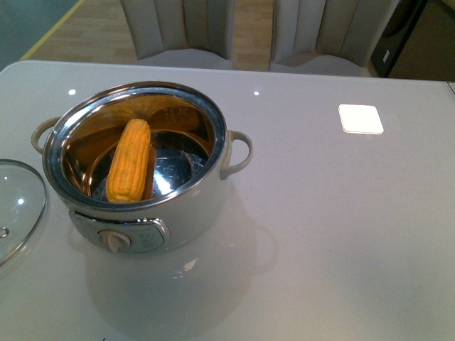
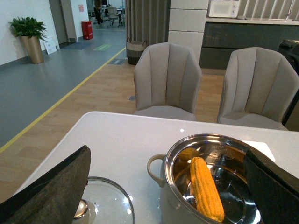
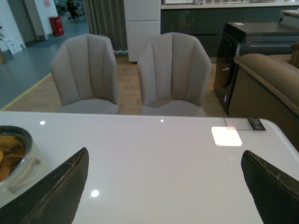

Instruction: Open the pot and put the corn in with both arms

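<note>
The white pot (image 1: 199, 206) stands open on the table's left half, its steel bowl showing. The yellow corn (image 1: 130, 160) lies inside it, leaning against the bowl's wall. In the left wrist view the pot (image 2: 180, 205) and the corn (image 2: 205, 188) sit between my left gripper's (image 2: 168, 186) wide-open black fingers (image 2: 56, 184), which hold nothing. My right gripper (image 3: 163, 189) is open and empty over bare table, with the pot's handle and rim (image 3: 18, 161) at the edge of its view. Neither arm shows in the front view.
The steel-rimmed glass lid (image 1: 15, 206) lies flat on the table left of the pot; it also shows in the left wrist view (image 2: 105, 205). A white square of reflected light shows on the table at the right. Two beige chairs (image 1: 181, 32) stand behind the table.
</note>
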`<state>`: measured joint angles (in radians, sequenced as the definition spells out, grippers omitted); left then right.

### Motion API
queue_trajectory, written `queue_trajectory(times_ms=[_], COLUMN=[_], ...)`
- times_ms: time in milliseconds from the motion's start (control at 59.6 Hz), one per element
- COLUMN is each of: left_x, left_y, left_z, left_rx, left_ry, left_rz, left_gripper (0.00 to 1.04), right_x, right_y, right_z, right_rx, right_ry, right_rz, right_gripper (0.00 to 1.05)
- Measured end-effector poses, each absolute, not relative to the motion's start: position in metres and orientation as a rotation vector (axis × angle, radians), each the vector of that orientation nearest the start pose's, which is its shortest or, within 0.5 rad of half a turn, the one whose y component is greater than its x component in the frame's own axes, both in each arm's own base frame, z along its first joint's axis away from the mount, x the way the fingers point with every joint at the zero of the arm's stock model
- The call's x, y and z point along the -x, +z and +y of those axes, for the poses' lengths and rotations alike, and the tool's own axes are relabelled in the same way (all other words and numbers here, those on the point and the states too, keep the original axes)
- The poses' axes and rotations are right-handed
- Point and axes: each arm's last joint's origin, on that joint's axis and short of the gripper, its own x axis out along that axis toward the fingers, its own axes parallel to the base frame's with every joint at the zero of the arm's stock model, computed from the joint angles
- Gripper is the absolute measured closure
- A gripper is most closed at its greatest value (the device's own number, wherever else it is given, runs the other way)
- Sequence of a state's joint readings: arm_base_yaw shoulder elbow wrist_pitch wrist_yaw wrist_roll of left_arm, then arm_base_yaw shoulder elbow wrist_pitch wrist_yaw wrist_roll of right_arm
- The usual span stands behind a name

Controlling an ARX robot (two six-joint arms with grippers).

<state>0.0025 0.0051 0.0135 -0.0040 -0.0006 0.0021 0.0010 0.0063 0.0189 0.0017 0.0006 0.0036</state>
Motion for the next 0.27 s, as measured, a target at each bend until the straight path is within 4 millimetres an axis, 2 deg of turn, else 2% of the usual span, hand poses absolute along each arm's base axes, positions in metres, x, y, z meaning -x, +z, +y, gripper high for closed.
queue_trajectory(times_ms=[268], left_x=[-0.0972], left_y=[0.1673], left_z=[0.0003], left_rx=[-0.002], left_ry=[0.003], left_rz=[-0.004], left_gripper=[0.07], right_x=[-0.0969], right_y=[0.1696], right_z=[0.0001], right_rx=[-0.004], right_ry=[0.000], right_rz=[-0.014], right_gripper=[0.09])
